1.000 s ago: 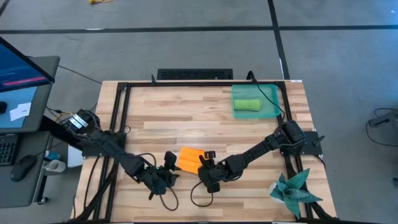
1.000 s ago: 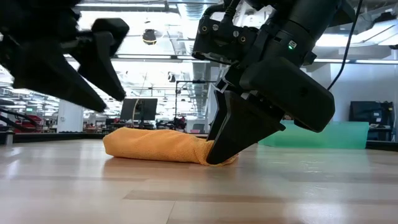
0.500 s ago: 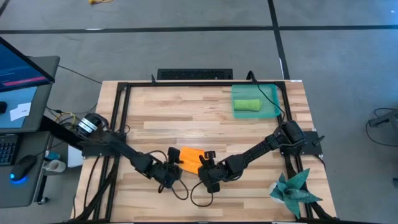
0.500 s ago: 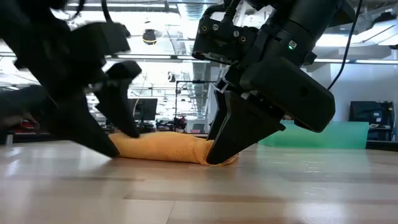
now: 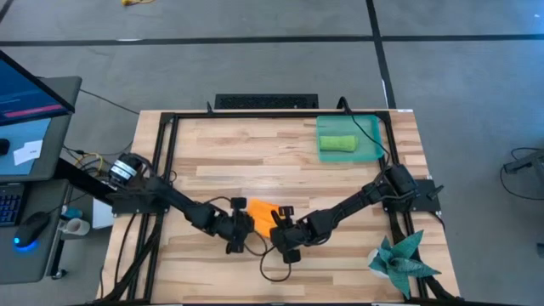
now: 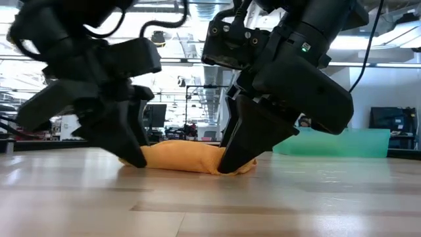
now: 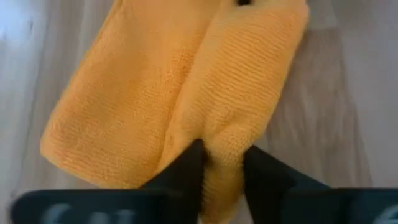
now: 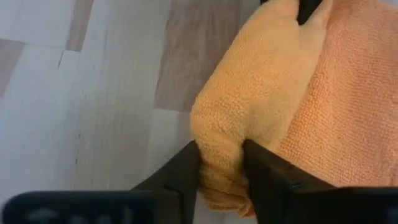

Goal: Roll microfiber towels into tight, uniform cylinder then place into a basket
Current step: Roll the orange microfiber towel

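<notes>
The orange towel (image 5: 259, 213) is lying partly rolled at the front middle of the surface (image 5: 255, 153), and its rolled edge is being pinched at both ends: the left hand (image 7: 221, 171) is clamped on one end, the right hand (image 8: 221, 165) on the other. The green towel (image 5: 337, 143) is already resting in the basket (image 5: 372, 136). If the grips are uneven, a loose or skewed cylinder could be produced, or an end let slip.

Orange towel (image 7: 186, 106): soft, looped matt cloth; table (image 5: 255, 166): smooth pale wood planks; basket (image 5: 371, 136): translucent plastic.
</notes>
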